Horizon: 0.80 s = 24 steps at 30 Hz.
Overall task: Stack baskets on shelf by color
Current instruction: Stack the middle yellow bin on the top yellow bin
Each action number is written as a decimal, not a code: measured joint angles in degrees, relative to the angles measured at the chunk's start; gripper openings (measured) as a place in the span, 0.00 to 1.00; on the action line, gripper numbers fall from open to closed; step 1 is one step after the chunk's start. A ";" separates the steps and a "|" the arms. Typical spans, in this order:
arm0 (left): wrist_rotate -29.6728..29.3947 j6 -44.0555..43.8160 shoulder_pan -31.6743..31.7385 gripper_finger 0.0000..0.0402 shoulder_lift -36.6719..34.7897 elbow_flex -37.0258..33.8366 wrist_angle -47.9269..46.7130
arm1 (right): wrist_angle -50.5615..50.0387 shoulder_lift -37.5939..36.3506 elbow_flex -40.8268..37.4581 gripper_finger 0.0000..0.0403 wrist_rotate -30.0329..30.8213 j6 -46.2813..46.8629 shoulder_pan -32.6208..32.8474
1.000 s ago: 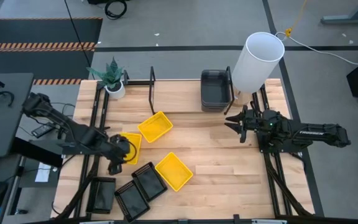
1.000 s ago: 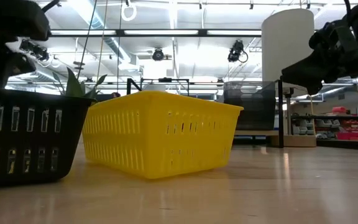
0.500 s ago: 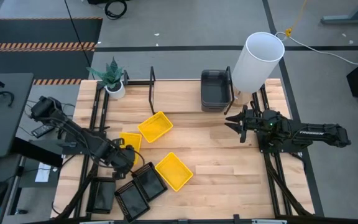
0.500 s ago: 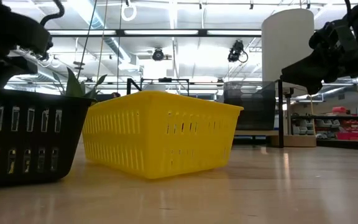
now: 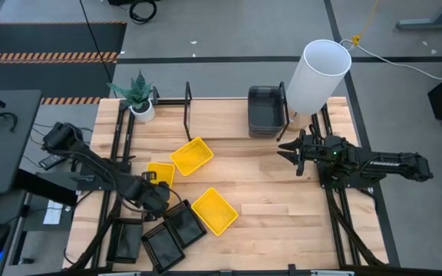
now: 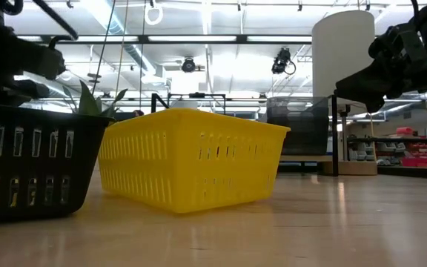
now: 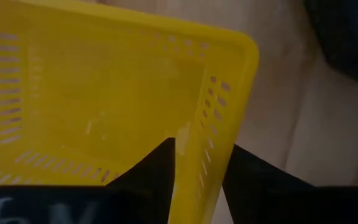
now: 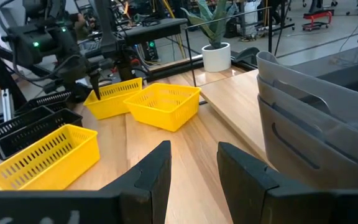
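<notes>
Three yellow baskets lie on the table: one at the centre [image 5: 191, 156], one nearer the front [image 5: 215, 211] and one at the left [image 5: 159, 173]. My left gripper [image 5: 157, 196] points down over the near end of the left one [image 7: 104, 93], open, one finger inside its wall and one outside. Black baskets [image 5: 184, 224] sit at the near left. Stacked grey baskets [image 5: 265, 110] stand on the shelf [image 5: 188, 107] at the far edge. My right gripper [image 8: 194, 165] hovers open and empty at the right [image 5: 286, 149]. My left gripper comes from above with its fingers [image 7: 157, 171] astride one side wall [image 7: 207, 155] of the left yellow basket, close to a corner. The basket rests flat on the table. Whether the fingers touch the wall I cannot tell.
A tall white cylinder [image 5: 317, 77] stands at the far right beside the grey stack. A small potted plant [image 5: 139, 98] sits at the far left corner. Bare wood lies between the yellow baskets and the right arm [image 5: 259, 184]. The low view shows a yellow basket [image 6: 191, 167] and a black one [image 6: 28, 159].
My left gripper has gone down, ending with its fingers astride the wall of the left yellow basket. The baskets have stayed where they were.
</notes>
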 joint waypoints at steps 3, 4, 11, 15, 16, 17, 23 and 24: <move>1.07 -0.04 -0.02 0.27 1.66 -0.01 0.10 | 0.05 0.00 0.00 0.34 -0.01 0.00 0.00; 1.50 -0.05 -0.02 0.26 2.13 -0.02 0.11 | 0.04 0.00 0.00 0.34 0.00 0.00 -0.02; 6.82 0.05 -0.02 0.04 3.30 0.25 -0.36 | 0.04 0.00 0.00 0.34 0.00 0.00 -0.01; 7.56 0.75 -0.24 0.02 2.52 3.59 -4.30 | 0.02 0.00 0.00 0.34 0.00 0.00 0.00; 7.70 1.08 -0.24 0.01 2.23 4.81 -5.95 | 0.04 0.00 0.00 0.34 -0.02 0.00 0.00; 7.77 1.70 -0.24 0.01 2.02 6.12 -7.78 | 0.04 0.00 0.00 0.34 -0.01 0.00 0.00; 4.50 6.00 -1.06 0.01 1.81 14.73 -18.64 | 0.04 0.00 0.00 0.34 -0.02 0.00 0.00; 3.67 7.20 -1.11 0.01 1.81 15.83 -19.82 | 0.04 0.00 0.00 0.34 0.00 0.01 -0.02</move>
